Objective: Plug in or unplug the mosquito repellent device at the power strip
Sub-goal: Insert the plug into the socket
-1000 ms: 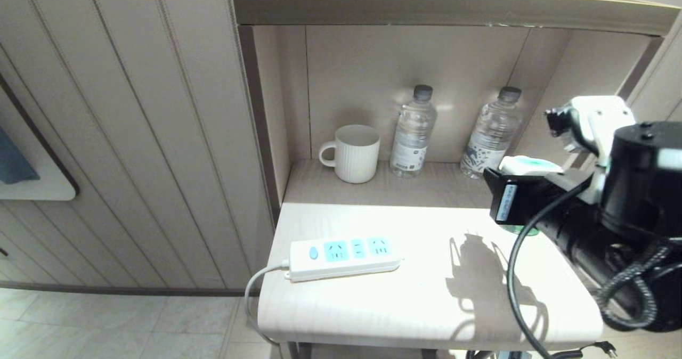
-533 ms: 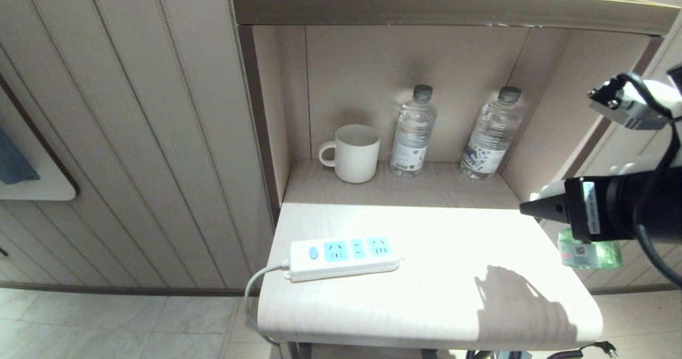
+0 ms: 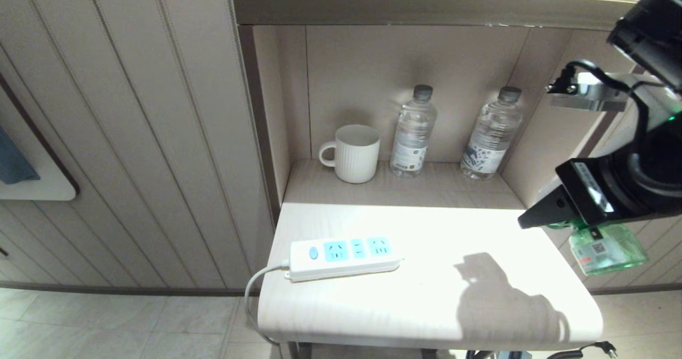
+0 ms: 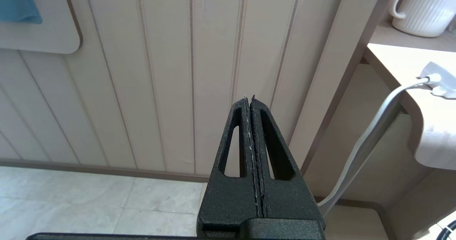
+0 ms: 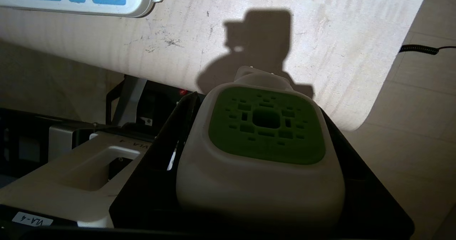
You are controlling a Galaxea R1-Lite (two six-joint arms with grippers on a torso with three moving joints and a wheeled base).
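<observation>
Green liquid shows in the mosquito repellent device (image 3: 607, 248), gripped by the right gripper (image 3: 578, 210) off the desk's (image 3: 426, 295) right edge; the power strip (image 3: 343, 256) lies lengthwise leftward, near the front-left corner. Left gripper (image 4: 251, 101) pressed closed, empty. Right wrist: fingers (image 5: 171, 140) flank the device's vented top.

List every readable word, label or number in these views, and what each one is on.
"VLA-4": white sticker on the robot body, and again, upside down, on the white part nearby.
Label with QR code on the mosquito repellent device: unreadable.
Labels on both water bottles: unreadable.
Sticker on the right gripper: unreadable.
</observation>
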